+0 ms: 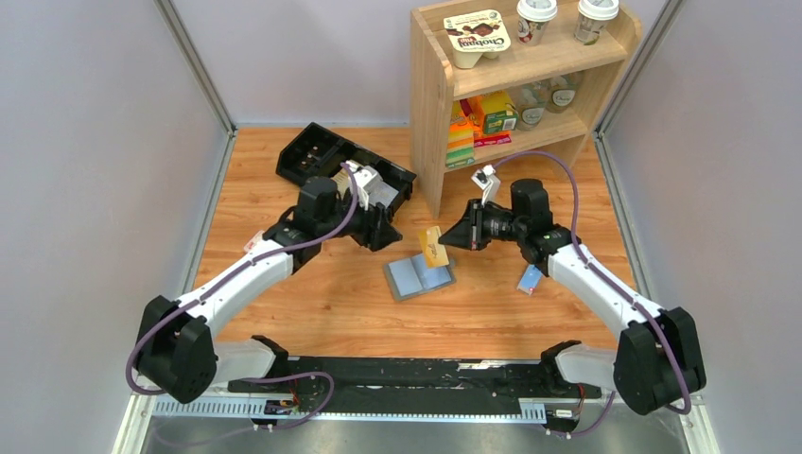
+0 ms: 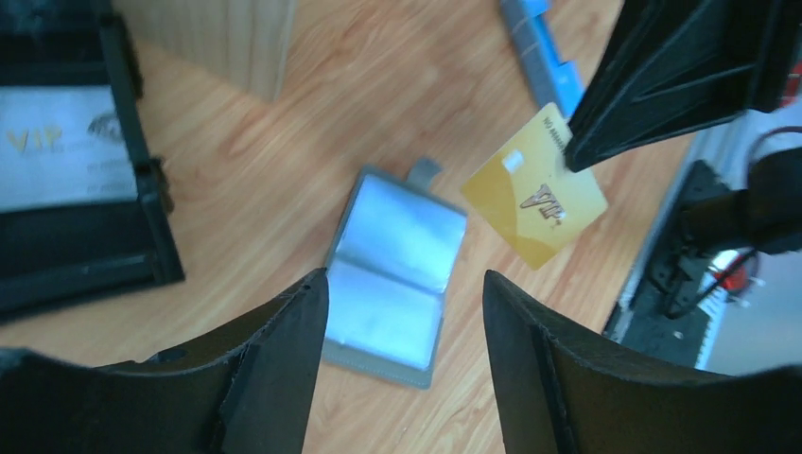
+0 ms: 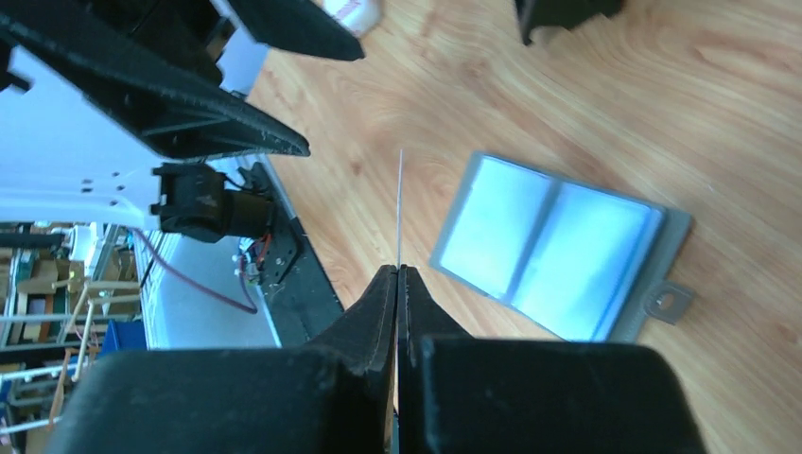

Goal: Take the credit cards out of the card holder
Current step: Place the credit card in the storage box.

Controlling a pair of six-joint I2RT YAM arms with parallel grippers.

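Wood-grain tabletop (image 1: 312, 303) inside grey walls, from above. Clenched on one edge of a gold credit card (image 1: 432, 248): right gripper (image 1: 446, 240), card lifted clear of the wood. Just below those jaws, card holder (image 1: 419, 277), lying open and flat. Across the card from them, left gripper (image 1: 380, 238), parted and grasping nothing. Past it, black compartmented tray (image 1: 322, 156).

From the left wrist: between the spread fingers (image 2: 274, 378) and beneath them, the open holder (image 2: 392, 274), clear sleeves up. Beyond the right-hand finger, the gold card (image 2: 534, 200), hanging from the other arm's tips. Out past the left-hand finger, the tray, with a silver VIP card (image 2: 57, 147) inside.

From the right wrist: jaws pressed tight on the card (image 3: 400, 208), edge-on as a thin line. To their right, the holder (image 3: 553, 246), flat on the wood and apart from the card.
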